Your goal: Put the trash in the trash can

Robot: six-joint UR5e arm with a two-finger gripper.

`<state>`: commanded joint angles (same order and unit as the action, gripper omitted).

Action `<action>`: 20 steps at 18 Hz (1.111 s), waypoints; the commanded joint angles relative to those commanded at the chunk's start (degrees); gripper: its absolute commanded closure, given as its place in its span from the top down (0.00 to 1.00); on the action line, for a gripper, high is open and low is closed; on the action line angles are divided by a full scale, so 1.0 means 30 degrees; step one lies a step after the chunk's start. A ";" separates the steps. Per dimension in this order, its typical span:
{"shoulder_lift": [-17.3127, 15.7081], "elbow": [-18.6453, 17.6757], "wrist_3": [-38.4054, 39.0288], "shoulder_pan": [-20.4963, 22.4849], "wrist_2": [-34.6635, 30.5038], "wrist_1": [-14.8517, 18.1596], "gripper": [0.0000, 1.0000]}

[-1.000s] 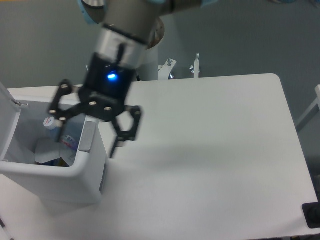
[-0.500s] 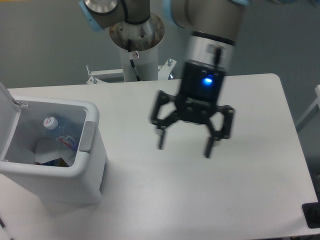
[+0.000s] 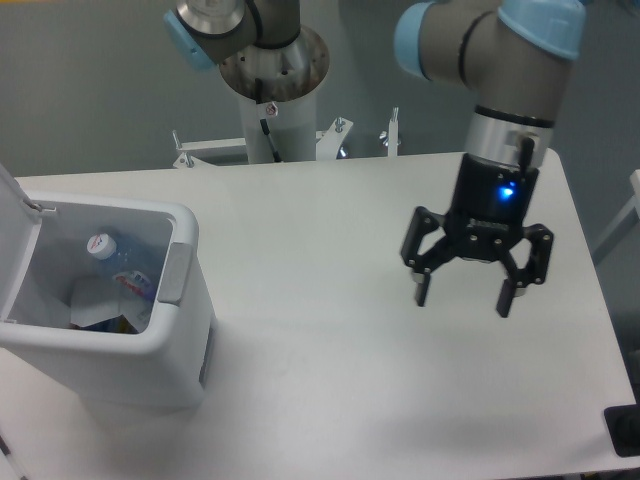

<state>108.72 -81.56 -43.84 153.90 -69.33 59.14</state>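
White tabletop (image 3: 330, 330) fills most of the view, with grey floor and the arm's pedestal behind it. Over the right part of that surface hangs the black two-finger gripper (image 3: 462, 296), its fingers spread apart and carrying nothing, a blue light glowing on its body.

Well away to the left stands the boxy white-grey plastic trash can (image 3: 150, 350) with its lid tipped back. Inside it lie the crushed clear bluish plastic bottle (image 3: 128, 275), white cap up, and beside it the crumpled white paper carton (image 3: 92, 305).

With both pieces seemingly in the bin, the job looks done, so little remains at risk. The upright lid and grey front tab stick out; any return pass of the arm flown low could clip them and shove the light bin, perhaps spilling the bottle.
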 joint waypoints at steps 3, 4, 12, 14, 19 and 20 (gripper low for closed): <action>0.0175 -0.0263 -0.0941 -0.0088 -0.0737 0.0442 1.00; 0.0321 -0.0351 -0.1234 -0.0175 -0.1000 0.0762 1.00; 0.1289 -0.0293 -0.3519 -0.1700 -0.6040 0.2084 1.00; 0.1290 -0.0206 -0.5270 -0.1816 -0.6129 0.2054 1.00; 0.1114 -0.0615 -0.6540 -0.1875 -0.6626 0.2055 1.00; 0.1114 -0.0732 -0.6540 -0.1876 -0.6772 0.1997 1.00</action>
